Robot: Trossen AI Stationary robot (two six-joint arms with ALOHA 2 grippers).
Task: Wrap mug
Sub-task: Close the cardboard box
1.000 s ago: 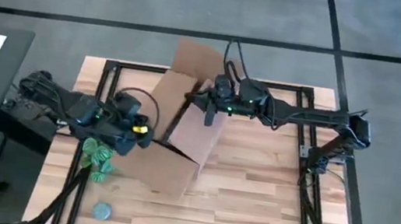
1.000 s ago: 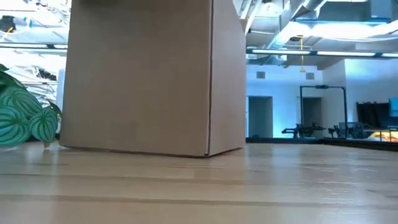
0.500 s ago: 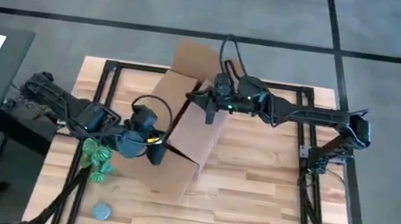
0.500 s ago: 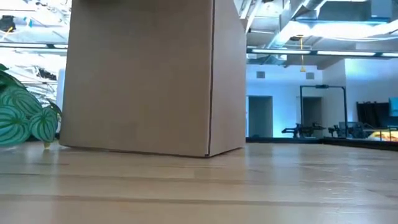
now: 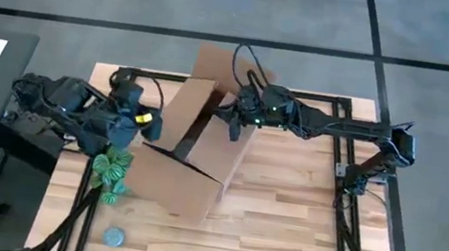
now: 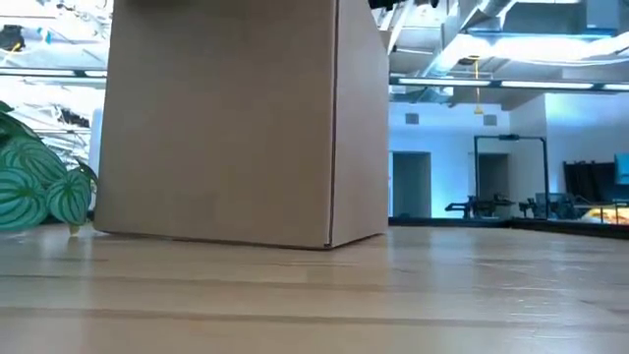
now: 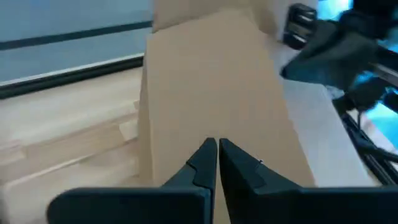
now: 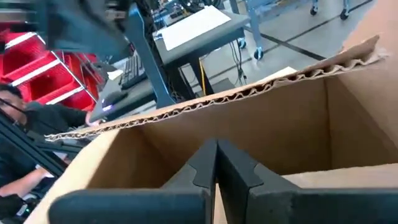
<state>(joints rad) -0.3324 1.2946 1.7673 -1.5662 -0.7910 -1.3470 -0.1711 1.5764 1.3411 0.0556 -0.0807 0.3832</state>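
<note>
Wooden tabletop (image 5: 284, 200) carries an open cardboard box (image 5: 203, 153); its inside looks bare, no mug visible anywhere. Left gripper (image 7: 217, 148) beside it and right gripper (image 8: 215, 150) over its opening are both closed, empty.

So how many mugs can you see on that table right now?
0. No mug shows in any view. On the table are a cardboard box, a green patterned bundle and a grey-blue disc; a mug may be hidden inside the box.
</note>
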